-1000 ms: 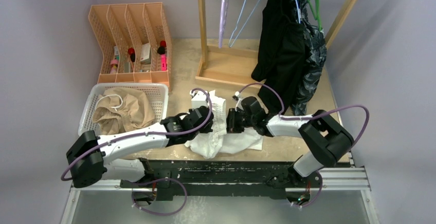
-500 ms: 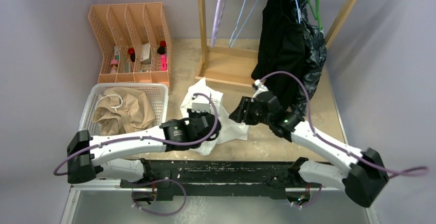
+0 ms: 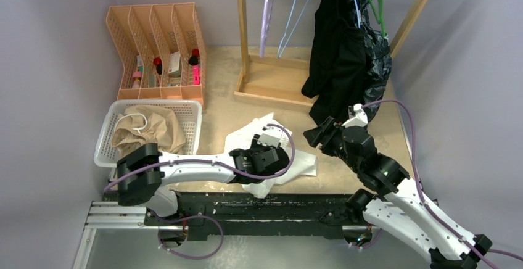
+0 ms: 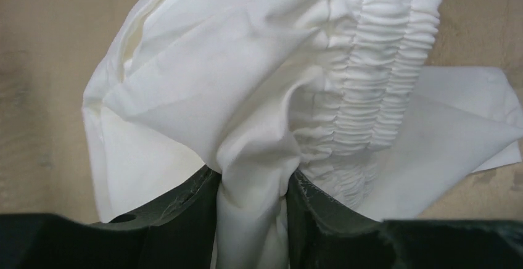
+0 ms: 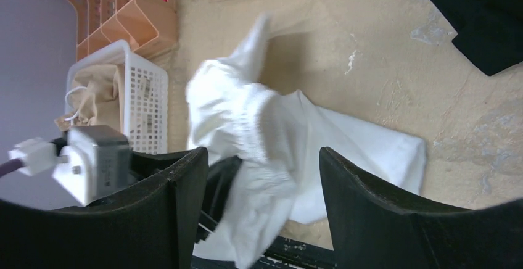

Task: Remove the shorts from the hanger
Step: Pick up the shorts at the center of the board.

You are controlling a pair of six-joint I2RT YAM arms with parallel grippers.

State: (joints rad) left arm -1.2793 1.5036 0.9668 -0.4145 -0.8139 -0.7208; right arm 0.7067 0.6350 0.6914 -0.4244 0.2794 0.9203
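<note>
White shorts point(image 4: 259, 96), now loose between the opening fingers of left pincer point(image 4: 253, 219) alone; right pincer point(image 5: 262, 207) spread, newly clear.

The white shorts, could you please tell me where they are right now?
In the top view, the white shorts lie on the table, near its front middle, right of the basket, a fold between the left end effector's fingers.

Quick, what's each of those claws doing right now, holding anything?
Left gripper: opening, a fold of the white shorts still between its fingers.
Right gripper: open, holding nothing.
</note>
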